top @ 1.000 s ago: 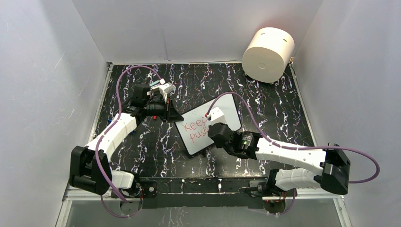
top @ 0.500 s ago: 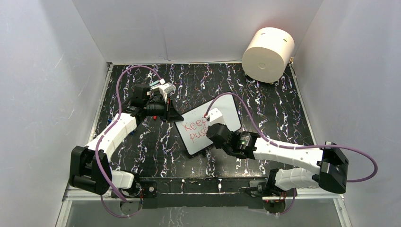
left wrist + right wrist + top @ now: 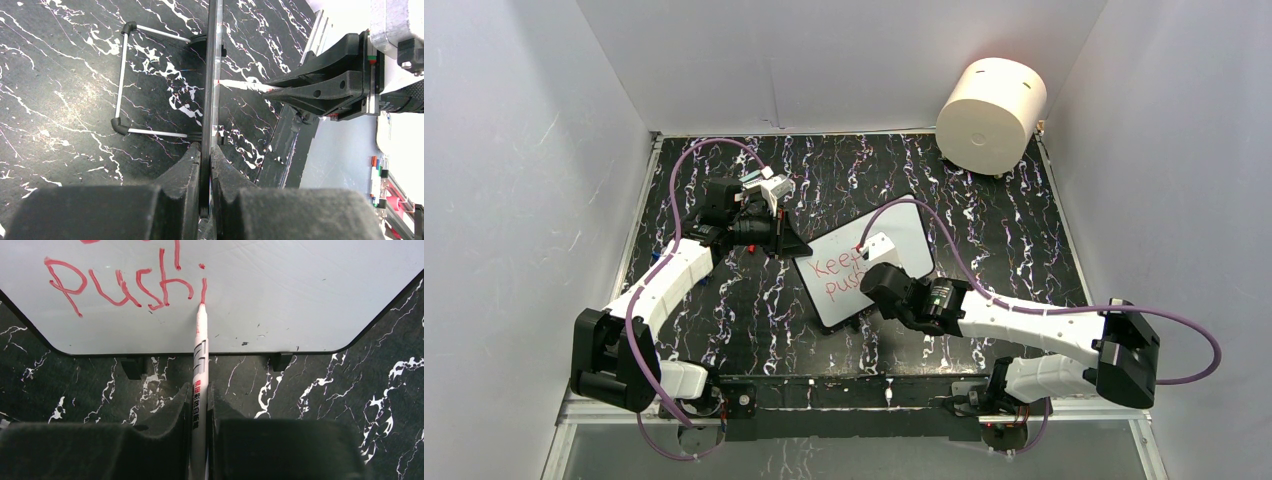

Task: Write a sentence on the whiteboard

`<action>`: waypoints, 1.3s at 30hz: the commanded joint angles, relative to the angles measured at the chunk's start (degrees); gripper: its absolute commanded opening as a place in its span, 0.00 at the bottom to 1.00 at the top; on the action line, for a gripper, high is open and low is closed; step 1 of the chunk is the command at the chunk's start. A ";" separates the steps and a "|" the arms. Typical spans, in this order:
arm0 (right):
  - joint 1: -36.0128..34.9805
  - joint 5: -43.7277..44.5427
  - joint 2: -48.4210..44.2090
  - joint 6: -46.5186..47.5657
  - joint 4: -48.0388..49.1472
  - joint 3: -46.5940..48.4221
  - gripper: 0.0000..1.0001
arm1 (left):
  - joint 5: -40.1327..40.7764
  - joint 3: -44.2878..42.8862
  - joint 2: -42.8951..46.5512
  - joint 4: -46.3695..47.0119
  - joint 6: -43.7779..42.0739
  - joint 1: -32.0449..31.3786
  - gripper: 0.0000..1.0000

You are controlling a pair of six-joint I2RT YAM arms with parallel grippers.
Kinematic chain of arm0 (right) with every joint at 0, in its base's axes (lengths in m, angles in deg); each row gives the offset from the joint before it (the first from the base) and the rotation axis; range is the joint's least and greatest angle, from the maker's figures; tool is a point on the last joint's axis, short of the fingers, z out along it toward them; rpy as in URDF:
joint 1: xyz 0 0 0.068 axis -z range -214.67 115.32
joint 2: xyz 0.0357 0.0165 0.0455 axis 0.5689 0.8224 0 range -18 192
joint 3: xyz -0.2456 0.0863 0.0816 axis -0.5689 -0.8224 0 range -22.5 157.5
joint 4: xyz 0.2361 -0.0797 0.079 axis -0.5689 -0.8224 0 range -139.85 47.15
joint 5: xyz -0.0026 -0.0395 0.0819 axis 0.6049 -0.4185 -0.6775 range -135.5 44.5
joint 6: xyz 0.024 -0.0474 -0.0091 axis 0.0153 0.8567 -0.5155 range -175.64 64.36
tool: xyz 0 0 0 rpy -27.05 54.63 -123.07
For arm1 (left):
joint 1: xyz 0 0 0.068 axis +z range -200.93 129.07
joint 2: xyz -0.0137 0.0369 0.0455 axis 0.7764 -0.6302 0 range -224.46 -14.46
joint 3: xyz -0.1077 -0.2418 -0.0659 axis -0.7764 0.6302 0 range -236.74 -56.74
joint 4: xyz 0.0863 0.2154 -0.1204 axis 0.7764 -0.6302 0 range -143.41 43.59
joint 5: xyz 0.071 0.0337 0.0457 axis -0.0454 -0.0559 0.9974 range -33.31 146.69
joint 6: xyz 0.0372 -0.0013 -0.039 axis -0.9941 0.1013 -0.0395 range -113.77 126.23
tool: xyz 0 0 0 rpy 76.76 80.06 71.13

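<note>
The left claw (image 3: 786, 243) (image 3: 205, 167) is pinched shut on the left edge of the whiteboard (image 3: 906, 232) (image 3: 210, 75) (image 3: 310, 285), its two black fingers pressed to either face of the thin rim. The board sits slantwise in the middle of the black marbled worktop (image 3: 724, 300). From the left wrist it shows edge-on, and wire legs (image 3: 120, 80) stick out on the side facing away from the pen.

On the board's left half is the sentence (image 3: 832, 277) (image 3: 125, 285) in red. So far it reads "Keep" on top and "Pushi" under it.

A white marker (image 3: 200, 365) (image 3: 240, 85) has its red tip touching the board at the foot of that last "i", just above the board's lower rim. The right claw (image 3: 873, 273) (image 3: 198, 400) is closed tight on the marker's barrel. It hangs over the board's near right part, with the arm stretching away to the right.

Well beyond the board's far right corner, a cream cylinder (image 3: 990, 115) lies on its side against the wall.
</note>
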 commanded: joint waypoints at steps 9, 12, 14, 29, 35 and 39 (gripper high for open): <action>0.17 2.95 -3.64 -0.46 2.17 -1.58 0.00 | 6.11 0.44 -1.71 -4.37 -1.85 -0.65 0.00; 0.21 4.02 -3.46 -0.16 2.42 -1.29 0.00 | 6.00 0.42 -1.82 -4.34 -1.85 -0.71 0.00; 0.23 4.34 -3.10 -0.07 2.54 -0.98 0.00 | 5.96 0.40 -1.82 -4.38 -1.87 -0.65 0.00; 0.52 5.25 -2.37 2.95 6.40 0.68 0.00 | 5.93 0.41 -1.91 -4.40 -1.85 -0.73 0.00; 0.72 5.23 -2.01 3.09 6.68 0.69 0.00 | 5.83 0.46 -1.84 -4.37 -1.85 -0.69 0.00; 0.98 4.55 -1.68 3.18 6.65 0.67 0.00 | 5.93 0.46 -1.74 -4.40 -1.89 -0.69 0.00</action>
